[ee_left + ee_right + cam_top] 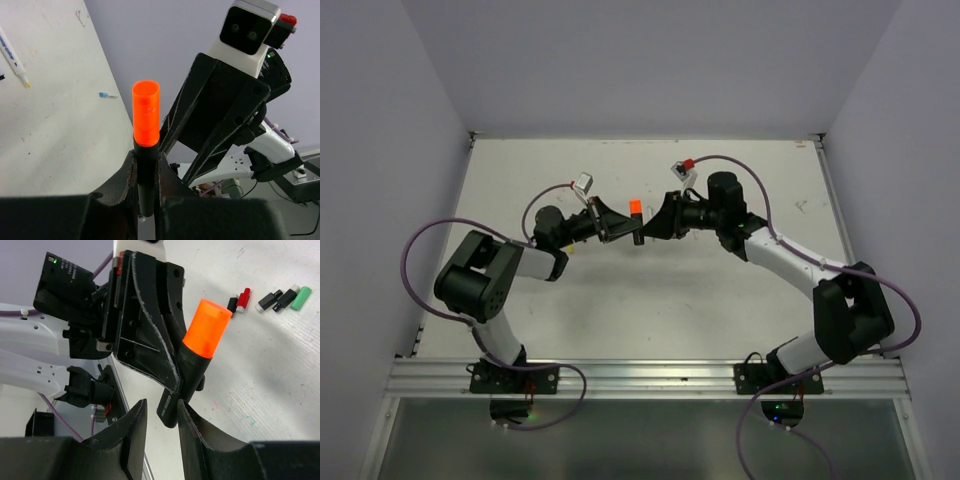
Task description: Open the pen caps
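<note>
We see the left gripper (147, 176) pinching a black plastic pen barrel (147, 152), orange cylindrical plastic cap (145, 112) on top, aloft. The right gripper (162, 424), jaws half-narrowed, brackets the barrel's end, not the cap; closing there could leave it seated.

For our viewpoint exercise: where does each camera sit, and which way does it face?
Top external: above and behind the bases, looking down on the table; both arms, left hand meeting right hand.
Left wrist: on the left arm, facing the right hand; own fingers clamp the pen.
Right wrist: on the right arm, facing the left hand; own fingers below.
Shared: the orange cap.
</note>
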Controlling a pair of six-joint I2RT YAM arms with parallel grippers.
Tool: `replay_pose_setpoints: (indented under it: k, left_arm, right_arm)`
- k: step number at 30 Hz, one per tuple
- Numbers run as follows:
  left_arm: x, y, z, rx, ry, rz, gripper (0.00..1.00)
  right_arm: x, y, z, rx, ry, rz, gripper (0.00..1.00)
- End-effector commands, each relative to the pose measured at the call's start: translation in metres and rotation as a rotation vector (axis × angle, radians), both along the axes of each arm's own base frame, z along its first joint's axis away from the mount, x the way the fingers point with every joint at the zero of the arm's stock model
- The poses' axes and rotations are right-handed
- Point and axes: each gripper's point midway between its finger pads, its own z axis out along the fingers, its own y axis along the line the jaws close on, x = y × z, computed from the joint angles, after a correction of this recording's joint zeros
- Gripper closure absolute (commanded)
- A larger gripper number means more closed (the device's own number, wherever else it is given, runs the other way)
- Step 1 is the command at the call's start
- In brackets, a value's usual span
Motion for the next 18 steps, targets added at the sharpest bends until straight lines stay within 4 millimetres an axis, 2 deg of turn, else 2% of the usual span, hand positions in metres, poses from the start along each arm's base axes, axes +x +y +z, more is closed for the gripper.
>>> replay_pose_setpoints:
  k: [1, 6, 10, 18]
  left_arm:
    - [-0.011, 0.004, 0.080, -0.081, -0.436, 0.026, 1.00]
    - [-0.013, 0.005, 0.087, -0.070, -0.458, 0.030, 1.00]
    - [-0.015, 0.006, 0.087, -0.077, -0.455, 0.032, 1.00]
    - [-0.015, 0.007, 0.093, -0.080, -0.465, 0.046, 1.00]
  right_arm:
    - [-0.011, -0.001, 0.001, -0.017, -0.003, 0.013, 0.65]
    - [-0.013, 0.004, -0.003, 0.021, 0.029, 0.028, 0.65]
    - [-0.012, 0.010, 0.001, 0.057, 0.027, 0.042, 0.65]
    - [-0.018, 0.011, -0.001, 0.058, 0.036, 0.046, 0.66]
